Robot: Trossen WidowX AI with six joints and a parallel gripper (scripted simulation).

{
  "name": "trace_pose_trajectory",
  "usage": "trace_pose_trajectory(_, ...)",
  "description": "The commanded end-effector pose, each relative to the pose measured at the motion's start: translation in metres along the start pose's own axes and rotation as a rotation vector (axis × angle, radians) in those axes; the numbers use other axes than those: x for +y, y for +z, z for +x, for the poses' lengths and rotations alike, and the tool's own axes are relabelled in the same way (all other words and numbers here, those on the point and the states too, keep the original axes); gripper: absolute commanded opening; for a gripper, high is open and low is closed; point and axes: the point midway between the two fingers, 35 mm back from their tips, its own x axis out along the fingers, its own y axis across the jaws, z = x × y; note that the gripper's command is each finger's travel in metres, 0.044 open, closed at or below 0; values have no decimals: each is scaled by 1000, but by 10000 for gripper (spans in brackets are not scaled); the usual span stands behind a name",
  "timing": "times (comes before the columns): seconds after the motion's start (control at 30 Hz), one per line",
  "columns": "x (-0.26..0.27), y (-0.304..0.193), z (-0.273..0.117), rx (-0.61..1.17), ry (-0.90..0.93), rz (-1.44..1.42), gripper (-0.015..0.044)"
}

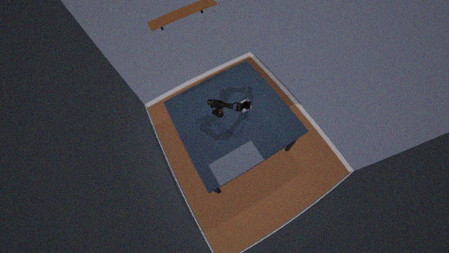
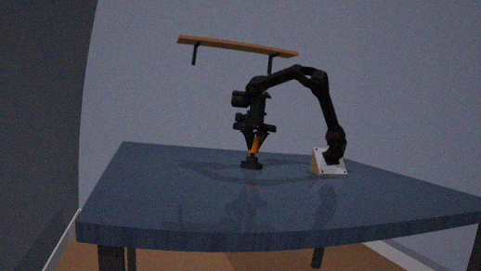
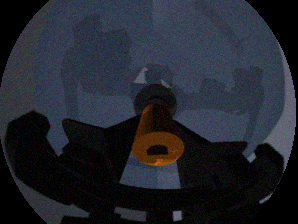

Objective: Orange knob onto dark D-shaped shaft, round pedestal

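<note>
Right now, clasping an orange knob [image 1: 220, 112] [image 2: 254, 145] [image 3: 151, 125] between the fingers of the gripper [image 1: 217, 114] [image 2: 253, 147] [image 3: 155, 131], not closing them fully. In the exterior view, holding it at a tilt, leaning its upper end toward one o'clock, right above the dark round pedestal [image 2: 251, 164] [image 3: 141, 101]. In the wrist view, facing the knob's near end and its dark D-shaped hole, seeing a straight edge at six o'clock in that opening and the pedestal at twelve o'clock. Reaching over from the white-faced wedge mount [image 1: 245, 111] [image 2: 341, 171], at about three o'clock from the pedestal in the exterior view, with the black arm [image 1: 225, 105] [image 2: 329, 109] arching above the blue table [image 1: 186, 113] [image 2: 279, 209]. Not showing clearly whether touching the shaft.
</note>
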Motion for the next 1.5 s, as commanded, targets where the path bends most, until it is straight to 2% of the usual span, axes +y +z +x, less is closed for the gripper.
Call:
trace_pose_trajectory(0.0,0,1,1,-1,1,7,0)
trace_pose_trajectory(0.8,1,0,-3,-1,1,7,0)
trace_pose_trajectory(1.07,0,0,-1,-1,1,216,0)
trace_pose_trajectory(1.47,0,1,2,-1,1,216,0)
